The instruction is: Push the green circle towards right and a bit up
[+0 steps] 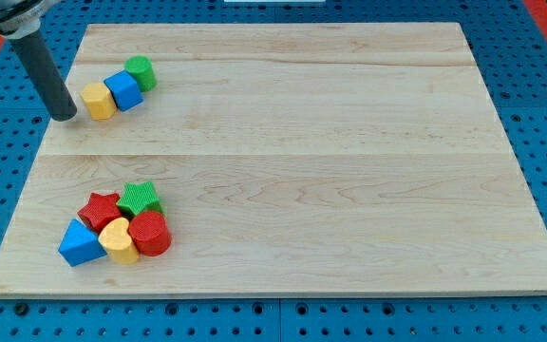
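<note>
Tip: we see our tip (65, 116) resting on the table (330, 171) near the view's top left, just left of the yellow block (98, 100), close to it but seemingly not touching.
Gripper: we carry none; the arm ends in a plain dark rod, so nothing opens, closes or grips.
Green circle (141, 72): it sits at the view's top left, at the upper right end of a short diagonal row.
Row: yellow block at the lower left, blue cube (122, 90) in the middle, green circle last; each touches its neighbour.
Lower cluster: at the view's bottom left we find a red star (100, 208), a green star (140, 198), a red cylinder (150, 233), a yellow heart (118, 239) and a blue block (81, 243), packed together.
Gap: the two groups lie well apart.
</note>
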You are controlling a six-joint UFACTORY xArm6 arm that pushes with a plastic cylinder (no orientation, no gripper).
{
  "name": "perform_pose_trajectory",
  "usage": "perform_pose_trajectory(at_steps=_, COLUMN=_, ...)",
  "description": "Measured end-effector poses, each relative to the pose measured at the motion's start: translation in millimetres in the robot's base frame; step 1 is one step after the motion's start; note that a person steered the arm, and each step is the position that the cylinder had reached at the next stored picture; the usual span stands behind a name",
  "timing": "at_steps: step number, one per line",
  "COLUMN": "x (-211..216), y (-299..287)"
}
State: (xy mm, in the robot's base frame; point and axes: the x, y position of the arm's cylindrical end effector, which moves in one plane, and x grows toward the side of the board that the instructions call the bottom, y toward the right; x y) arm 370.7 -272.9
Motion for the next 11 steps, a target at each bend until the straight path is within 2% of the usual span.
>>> perform_pose_trajectory(at_steps=3, x=-6, y=0)
perform_pose_trajectory(at_steps=5, x=-61, y=14)
perform_pose_trajectory(at_steps=7, x=-78, y=102)
perform_pose_trajectory(at_steps=9, x=-55, y=138)
perform_pose_trajectory(at_steps=11, x=-55, y=239)
